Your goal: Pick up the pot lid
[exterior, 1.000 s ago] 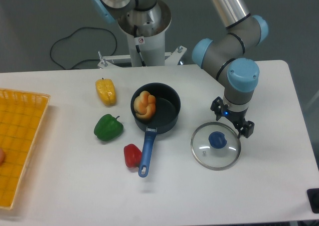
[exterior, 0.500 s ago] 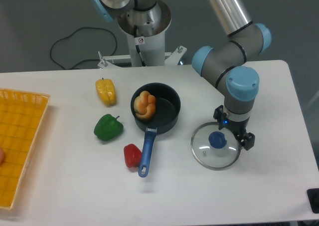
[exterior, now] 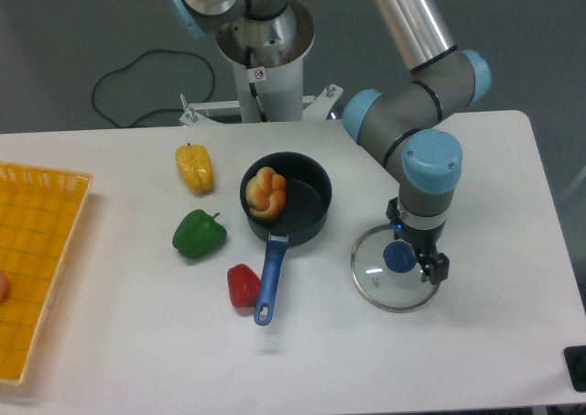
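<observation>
White table (exterior: 137,351): right of centre, well inside its edges, lies the clear pot lid (exterior: 389,291), knob (exterior: 398,257) up. Gripper (exterior: 417,251) fingers stand apart, apparently gripping nothing; depth is hard to judge. Off-centre closing could tip it; swinging left risks the pan (exterior: 313,215) beyond.
</observation>
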Robot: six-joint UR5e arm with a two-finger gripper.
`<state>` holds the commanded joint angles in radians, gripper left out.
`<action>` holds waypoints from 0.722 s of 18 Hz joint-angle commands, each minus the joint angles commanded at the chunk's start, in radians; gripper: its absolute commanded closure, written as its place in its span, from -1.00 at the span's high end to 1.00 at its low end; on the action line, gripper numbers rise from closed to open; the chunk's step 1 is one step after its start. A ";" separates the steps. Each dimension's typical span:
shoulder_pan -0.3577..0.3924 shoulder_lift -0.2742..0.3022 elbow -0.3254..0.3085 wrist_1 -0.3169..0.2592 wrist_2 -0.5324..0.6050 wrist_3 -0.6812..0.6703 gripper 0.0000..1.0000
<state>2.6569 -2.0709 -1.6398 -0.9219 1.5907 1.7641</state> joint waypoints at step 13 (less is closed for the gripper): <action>0.011 -0.011 -0.011 -0.005 -0.003 0.034 1.00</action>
<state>2.6676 -2.0816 -1.6506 -0.9265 1.5877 1.7978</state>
